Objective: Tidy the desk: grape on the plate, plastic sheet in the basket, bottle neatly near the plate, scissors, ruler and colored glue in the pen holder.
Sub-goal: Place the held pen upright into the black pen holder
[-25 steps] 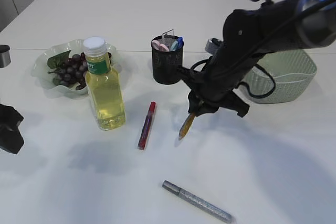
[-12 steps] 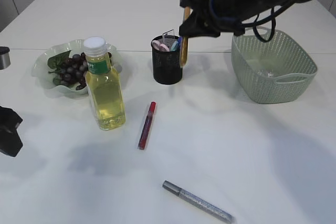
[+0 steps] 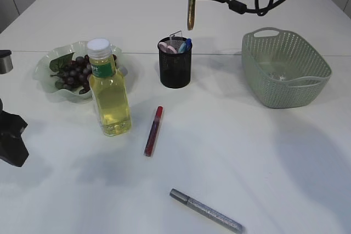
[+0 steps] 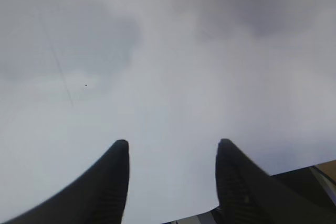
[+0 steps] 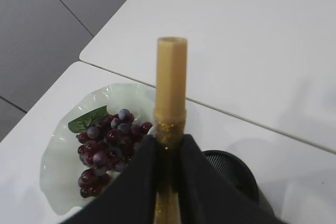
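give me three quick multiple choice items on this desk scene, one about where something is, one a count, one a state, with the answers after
1. Where does the yellow-capped gold glitter glue pen hang?
A. above the black mesh pen holder
B. inside the green woven basket
C. flat on the white table

2. How many glue pens lie on the table?
A. none
B. two
C. four

3. What state is the right claw in?
A. open and empty
B. shut on the gold pen
C. shut on the bottle

Answers:
1 A, the exterior view shows the pen hanging upright in the air over the holder.
2 B, the red glitter glue pen and the silver glitter glue pen lie flat.
3 B, the right wrist view shows both fingers pressed against the pen's barrel.
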Controlling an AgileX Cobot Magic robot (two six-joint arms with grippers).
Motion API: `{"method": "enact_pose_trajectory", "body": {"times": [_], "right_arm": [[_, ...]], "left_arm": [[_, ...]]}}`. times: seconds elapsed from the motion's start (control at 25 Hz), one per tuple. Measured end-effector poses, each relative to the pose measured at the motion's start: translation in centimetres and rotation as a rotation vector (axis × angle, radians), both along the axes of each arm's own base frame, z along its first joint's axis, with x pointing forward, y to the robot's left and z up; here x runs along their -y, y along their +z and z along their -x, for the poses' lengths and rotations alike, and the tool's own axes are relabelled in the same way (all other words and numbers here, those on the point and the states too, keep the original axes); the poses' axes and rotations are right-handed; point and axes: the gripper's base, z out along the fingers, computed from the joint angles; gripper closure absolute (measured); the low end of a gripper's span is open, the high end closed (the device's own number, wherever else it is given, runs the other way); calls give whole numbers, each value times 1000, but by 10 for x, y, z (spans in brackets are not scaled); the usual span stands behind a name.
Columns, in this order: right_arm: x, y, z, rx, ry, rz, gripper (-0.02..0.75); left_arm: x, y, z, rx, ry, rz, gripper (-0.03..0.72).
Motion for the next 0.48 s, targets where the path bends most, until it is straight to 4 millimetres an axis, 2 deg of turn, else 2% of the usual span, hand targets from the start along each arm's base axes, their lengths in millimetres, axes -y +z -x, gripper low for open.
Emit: {"method": "enact_pose_trajectory", "body": {"times": [0.24,0.48], "right_arm": [[-6,-19,-24,110,47,7,636],[-11,-42,-36,198,77,-41,636]], "left_arm": [[0,0,3,-35,-4,-2,302],[0,0,4,-41,-4,-1,309]]}}
